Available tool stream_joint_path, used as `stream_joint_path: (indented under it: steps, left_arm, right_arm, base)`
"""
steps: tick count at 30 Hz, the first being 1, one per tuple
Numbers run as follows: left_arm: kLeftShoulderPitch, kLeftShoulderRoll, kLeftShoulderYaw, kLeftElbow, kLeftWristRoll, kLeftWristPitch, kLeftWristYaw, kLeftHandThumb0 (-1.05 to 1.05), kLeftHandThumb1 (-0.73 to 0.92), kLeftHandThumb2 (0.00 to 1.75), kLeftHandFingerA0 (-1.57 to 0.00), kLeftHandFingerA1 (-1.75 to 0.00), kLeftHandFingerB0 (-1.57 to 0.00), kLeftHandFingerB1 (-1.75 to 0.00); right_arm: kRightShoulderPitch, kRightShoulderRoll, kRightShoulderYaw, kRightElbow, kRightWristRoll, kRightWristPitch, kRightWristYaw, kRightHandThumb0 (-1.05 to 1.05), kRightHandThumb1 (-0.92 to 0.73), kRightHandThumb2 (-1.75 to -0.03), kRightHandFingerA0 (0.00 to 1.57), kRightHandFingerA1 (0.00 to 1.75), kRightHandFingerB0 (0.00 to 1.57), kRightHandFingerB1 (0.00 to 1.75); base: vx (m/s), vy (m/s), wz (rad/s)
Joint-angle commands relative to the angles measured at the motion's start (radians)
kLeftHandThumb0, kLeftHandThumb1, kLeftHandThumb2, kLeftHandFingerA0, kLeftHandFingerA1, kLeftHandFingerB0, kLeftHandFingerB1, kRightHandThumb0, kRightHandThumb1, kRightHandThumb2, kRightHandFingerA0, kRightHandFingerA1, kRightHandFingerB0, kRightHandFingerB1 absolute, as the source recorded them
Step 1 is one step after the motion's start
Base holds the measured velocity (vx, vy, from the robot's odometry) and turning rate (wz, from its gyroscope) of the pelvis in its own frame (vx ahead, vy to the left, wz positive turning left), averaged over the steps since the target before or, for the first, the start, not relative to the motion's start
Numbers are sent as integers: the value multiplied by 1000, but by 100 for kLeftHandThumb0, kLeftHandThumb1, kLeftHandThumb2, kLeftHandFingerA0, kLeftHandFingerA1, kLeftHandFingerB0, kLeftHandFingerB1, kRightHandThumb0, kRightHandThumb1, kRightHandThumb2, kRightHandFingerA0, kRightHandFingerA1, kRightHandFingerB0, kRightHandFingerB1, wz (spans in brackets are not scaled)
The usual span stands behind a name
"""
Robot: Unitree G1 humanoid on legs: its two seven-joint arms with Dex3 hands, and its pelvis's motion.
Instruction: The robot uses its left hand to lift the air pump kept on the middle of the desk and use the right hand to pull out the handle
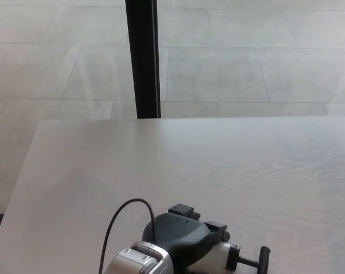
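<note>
The left hand [183,238] was clamped over the pump [227,256] at the near edge of the desk [161,165], its black fingers [215,226] wrapped across the white barrel. The T-handle [264,258] stuck out to the right on its short rod, free of the hand. The right hand was out of sight.

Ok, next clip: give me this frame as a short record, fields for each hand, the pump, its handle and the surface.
left hand: wrapped over the pump barrel, shut on it
right hand: not in view
air pump: near the desk's front edge, barrel mostly hidden under the hand
handle: black T-bar at the pump's right end, rod showing, nothing touching it
desk: pale wood grain
lifted or resting: cannot tell
</note>
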Motion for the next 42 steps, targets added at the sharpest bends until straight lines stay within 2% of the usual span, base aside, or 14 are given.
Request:
stream_joint_path:
  steps: [1,6,7,10,15,16,17,21,23,24,31,32,39,42]
  left_arm:
    - [78,87,-34,27,279,105,42,-59,73,63,-4,-47,-32,-38]
    - [114,98,-14,26,307,97,81,-56,69,62,-4,-51,-39,-40]
    - [123,104,-9,25,314,95,88,-61,52,85,-4,-52,-32,-51]
    - [142,104,9,39,334,88,131,-58,67,59,-10,-52,-47,-40]
    - [170,117,88,61,318,28,239,-48,64,59,-19,-54,-49,-43]
    - [173,117,99,65,318,17,251,-48,64,58,-18,-57,-50,-44]
    - [179,111,126,69,301,-4,277,-51,49,86,-19,-61,-44,-57]
    - [199,87,163,60,296,-45,288,-47,66,59,-22,-62,-51,-44]
    - [206,68,159,61,301,-72,308,-47,65,61,-31,-68,-53,-46]
    - [208,56,163,65,294,-83,315,-47,66,60,-38,-70,-53,-44]
    - [189,2,164,97,266,-153,277,-38,72,63,-80,-102,-42,-44]
    - [189,-15,171,106,238,-186,295,-35,71,63,-83,-129,-42,-46]
    - [191,-68,188,124,221,-254,311,-41,70,61,-84,-123,-42,-47]
    - [186,-83,197,132,225,-264,304,-46,67,61,-83,-133,-43,-48]
  right_arm:
    - [-21,23,-24,-14,-23,24,-81,-68,-68,-104,53,72,35,51]
    - [-7,34,-29,-23,-19,11,-78,-66,-85,-66,54,69,42,35]
    - [0,36,-31,-27,-17,13,-79,-65,-67,-103,52,72,35,51]
    - [1,38,-35,-28,-14,18,-81,-66,-85,-66,54,69,42,35]
    - [7,39,-35,-45,-24,28,-89,-64,-67,-103,53,73,36,52]
    - [7,41,-36,-48,-23,32,-89,-65,-85,-66,54,70,42,36]
    - [9,39,-35,-45,-29,22,-87,-64,-67,-103,52,72,36,52]
    - [7,44,-41,-52,-23,28,-84,-64,-85,-65,55,70,43,37]
    - [4,44,-40,-57,-30,31,-88,-64,-67,-103,54,73,37,53]
    - [3,43,-39,-53,-37,22,-89,-65,-85,-66,56,73,45,37]
    - [-1,31,-41,-57,-53,17,-100,-63,-84,-65,56,76,45,37]
    - [-5,27,-41,-49,-56,14,-99,-64,-68,-102,57,80,38,53]
    - [-13,17,-39,-19,-68,-14,-87,-65,-85,-65,57,87,45,37]
    - [-16,13,-38,-21,-75,-13,-88,-67,-68,-103,56,83,36,52]
  base:
    - [0,0,0]
    - [0,0,0]
    - [0,0,0]
    - [0,0,0]
    - [0,0,0]
    - [0,0,0]
    - [0,0,0]
    - [0,0,0]
    - [0,0,0]
    - [0,0,0]
    - [0,0,0]
    - [0,0,0]
    - [0,0,0]
    - [0,0,0]
